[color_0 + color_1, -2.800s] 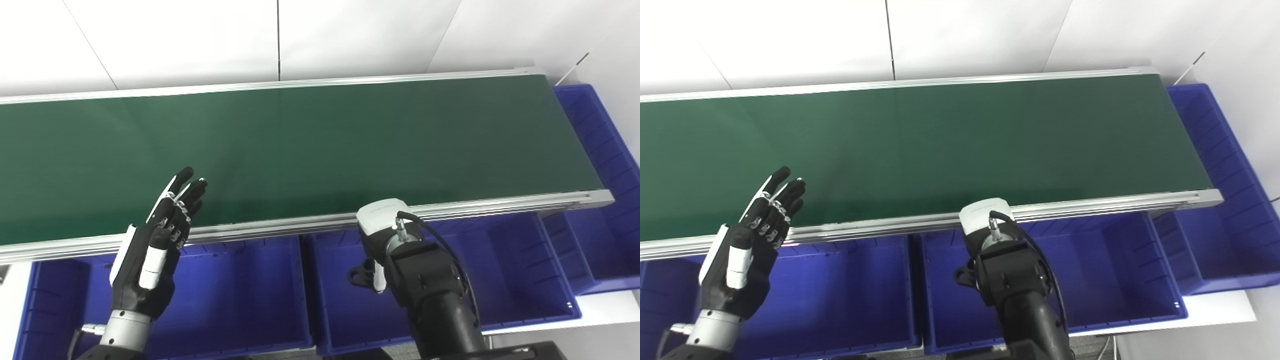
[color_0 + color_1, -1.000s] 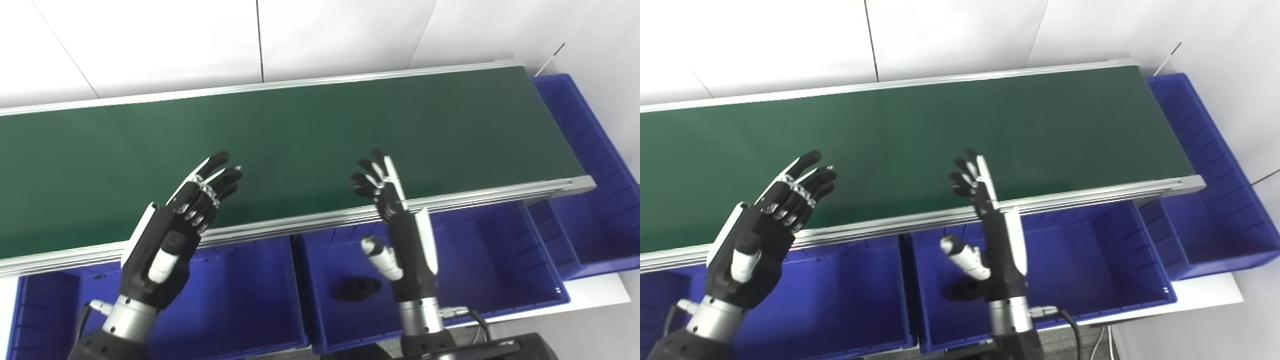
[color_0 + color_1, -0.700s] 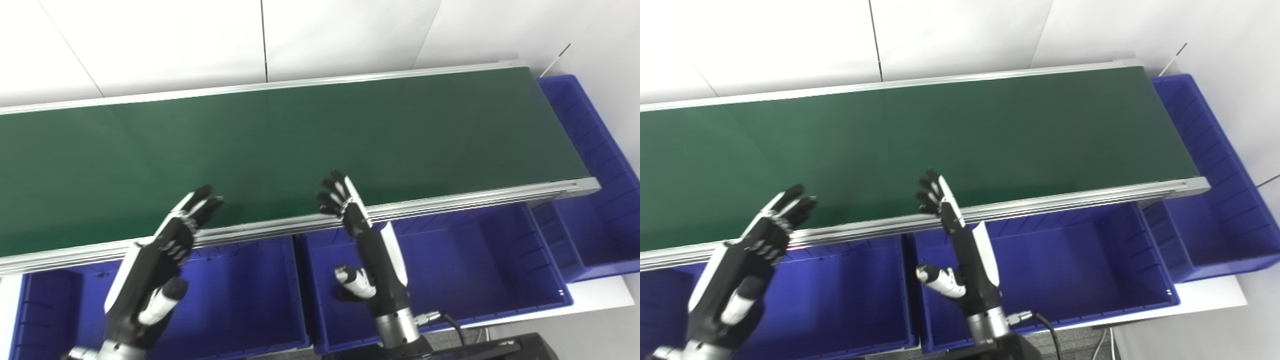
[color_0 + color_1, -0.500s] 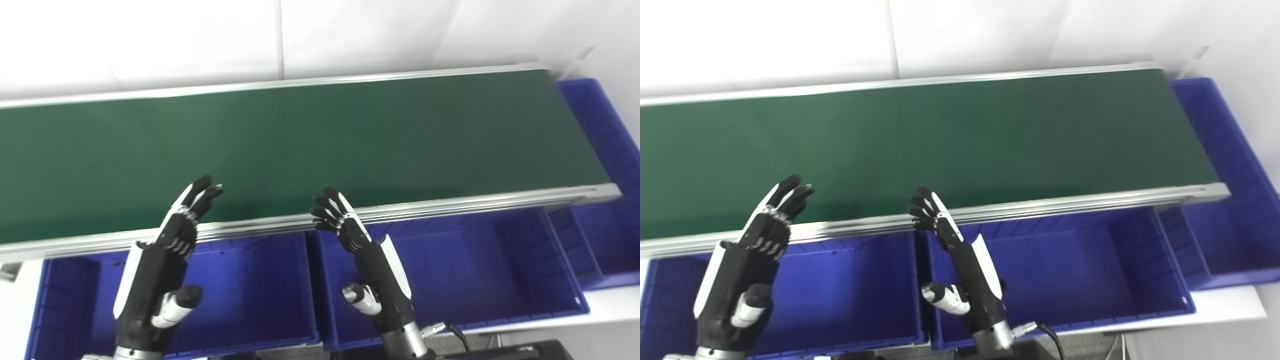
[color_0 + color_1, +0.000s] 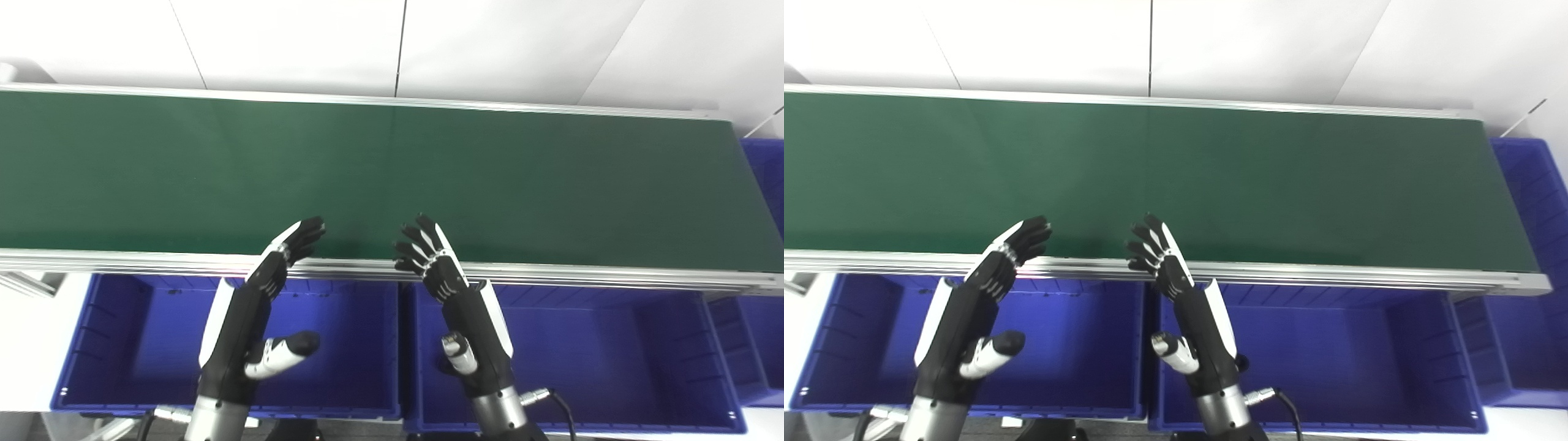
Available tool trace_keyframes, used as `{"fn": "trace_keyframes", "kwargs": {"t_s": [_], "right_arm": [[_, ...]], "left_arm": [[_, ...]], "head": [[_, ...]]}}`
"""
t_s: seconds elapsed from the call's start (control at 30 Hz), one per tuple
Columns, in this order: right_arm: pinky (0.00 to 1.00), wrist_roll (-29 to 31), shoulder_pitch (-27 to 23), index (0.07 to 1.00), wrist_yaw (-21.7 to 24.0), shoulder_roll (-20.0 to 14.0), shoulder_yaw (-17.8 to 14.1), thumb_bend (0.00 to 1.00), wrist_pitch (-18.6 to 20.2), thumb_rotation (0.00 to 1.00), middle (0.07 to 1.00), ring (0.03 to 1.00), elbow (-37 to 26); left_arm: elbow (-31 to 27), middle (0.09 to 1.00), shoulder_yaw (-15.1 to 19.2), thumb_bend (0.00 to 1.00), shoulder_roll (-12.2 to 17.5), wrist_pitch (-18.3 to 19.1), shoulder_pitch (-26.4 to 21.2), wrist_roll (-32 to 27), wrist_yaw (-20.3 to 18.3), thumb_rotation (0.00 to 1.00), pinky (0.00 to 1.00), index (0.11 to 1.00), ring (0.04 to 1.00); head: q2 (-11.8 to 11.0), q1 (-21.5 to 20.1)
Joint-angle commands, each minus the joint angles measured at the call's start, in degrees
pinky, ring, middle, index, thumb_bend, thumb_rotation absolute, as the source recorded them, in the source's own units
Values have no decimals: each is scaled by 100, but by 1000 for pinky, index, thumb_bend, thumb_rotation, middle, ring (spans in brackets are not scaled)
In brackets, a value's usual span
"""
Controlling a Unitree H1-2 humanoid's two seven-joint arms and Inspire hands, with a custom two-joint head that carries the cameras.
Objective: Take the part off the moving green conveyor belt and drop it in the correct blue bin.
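The green conveyor belt [image 5: 392, 171] runs across the whole picture, and no part shows on it. My left hand [image 5: 245, 331] is raised and open above the left blue bin [image 5: 122, 343], its fingertips over the belt's front rail. My right hand [image 5: 465, 312] is also open with its fingers spread, above the left end of the middle blue bin [image 5: 612, 355]. The two palms face each other and hold nothing. A dark sliver [image 5: 1240, 362] shows beside the right wrist in the middle bin. The hand hides the rest of it.
An aluminium rail [image 5: 551, 272] edges the belt's front, with the blue bins in a row just below it. A third blue bin [image 5: 1525, 184] stands past the belt's right end. A white wall rises behind the belt.
The whole picture has shifted, so the camera has moved. My right hand has turned up from palm-down over the middle bin, and the black part seen there is now mostly hidden. Both hands stay open.
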Motion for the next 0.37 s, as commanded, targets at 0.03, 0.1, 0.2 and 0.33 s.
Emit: {"fn": "trace_keyframes", "kwargs": {"t_s": [0.03, 0.1, 0.2, 0.33], "right_arm": [[825, -395, 149, 981, -194, 224, -6, 929, -237, 999, 931, 881, -83], [833, -657, 217, 981, -308, 276, -10, 923, -359, 1000, 933, 887, -55], [910, -1118, 346, 980, -524, 293, -56, 897, -454, 1000, 954, 932, -79], [901, -1556, 333, 971, -971, 112, 14, 832, -525, 1000, 963, 947, 10]], "left_arm": [[211, 865, 7, 821, 121, -203, -106, -394, 8, 806, 890, 856, 890], [348, 865, -10, 816, 186, -164, -149, -688, -48, 805, 900, 862, 891], [491, 879, -57, 780, 256, -88, -176, -995, -124, 822, 941, 888, 920], [601, 875, -103, 783, 302, -128, -197, -1029, -138, 825, 935, 886, 915]], "head": [[-7, -116], [-7, -179], [7, -253], [-41, -264]]}}
